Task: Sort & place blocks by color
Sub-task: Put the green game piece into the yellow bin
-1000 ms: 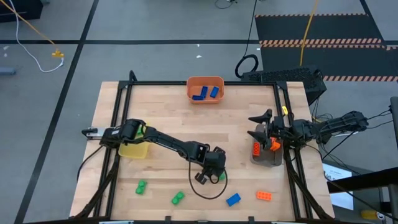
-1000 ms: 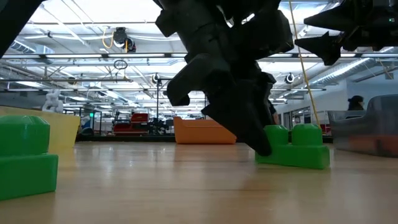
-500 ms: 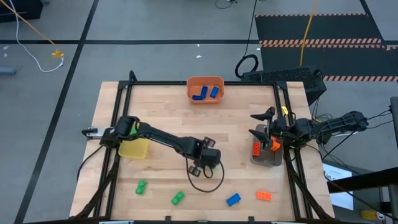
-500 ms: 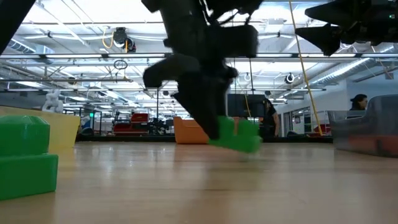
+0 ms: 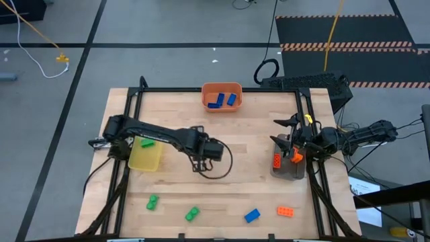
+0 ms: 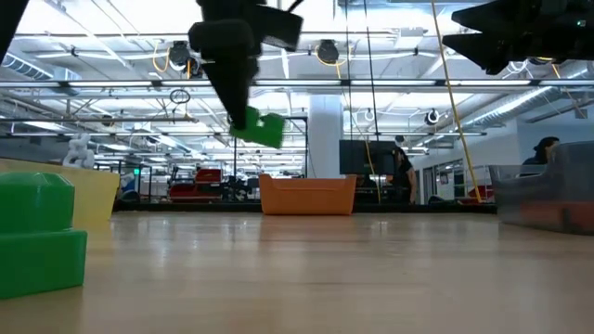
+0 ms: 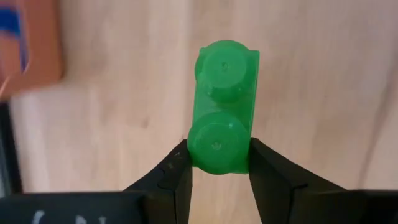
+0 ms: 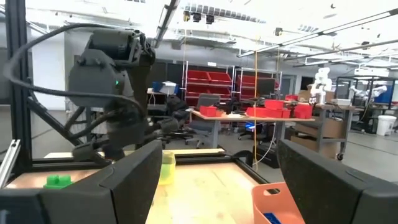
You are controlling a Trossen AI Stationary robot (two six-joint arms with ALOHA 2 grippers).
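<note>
My left gripper hangs over the middle of the table, right of the yellow bin, and is shut on a green two-stud block. The low view shows that block well above the tabletop; from above the gripper hides it. My right gripper is open above the grey bin, which holds orange blocks. Two green blocks, a blue block and an orange block lie flat near the table's near edge. Blue blocks lie in the orange bin. My left gripper pinches the green block at one end, around the stud nearest the wrist, with one finger on each long side. The fingers point down from above. The block is lifted clear of the table and hangs below the fingertips.
The yellow bin holds something green at its far end. A big green block stands close to the low camera. A black cable loop hangs around my left gripper. Black frame rails run along the table's left and right edges.
My left gripper has risen from the tabletop and travelled toward the table's far-left, in the direction of the yellow bin, shut on the green block all the while. The block, first resting on the table, is now lifted clear and high above it.
</note>
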